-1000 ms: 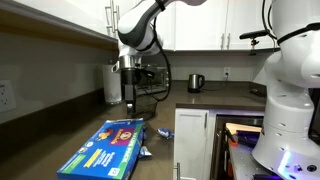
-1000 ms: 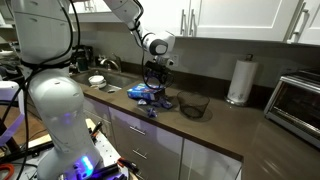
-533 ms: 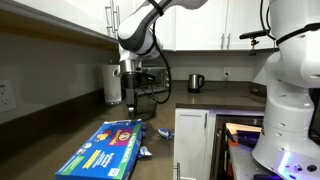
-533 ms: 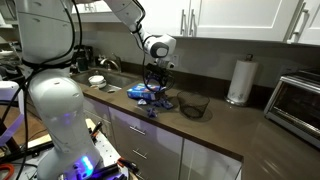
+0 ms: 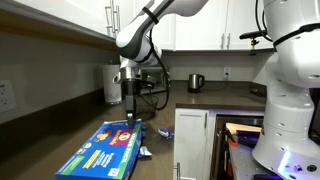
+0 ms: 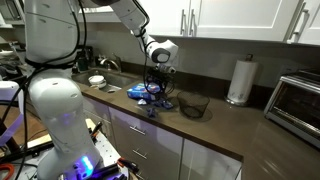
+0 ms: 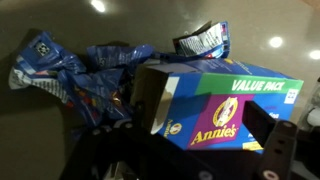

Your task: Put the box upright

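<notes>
— Found the box (image 5: 105, 150)?
— Yes: lying flat on the counter (image 6: 225, 125), blue face up, round red-and-yellow logo near one end, green-yellow panels below. Brown at one end, seen from the wrist.

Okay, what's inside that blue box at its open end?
In the wrist view the box lies flat; its end shows only a brown inner flap. The flap covers whatever is deeper inside. Crumpled blue packets lie outside, beside that end.
</notes>
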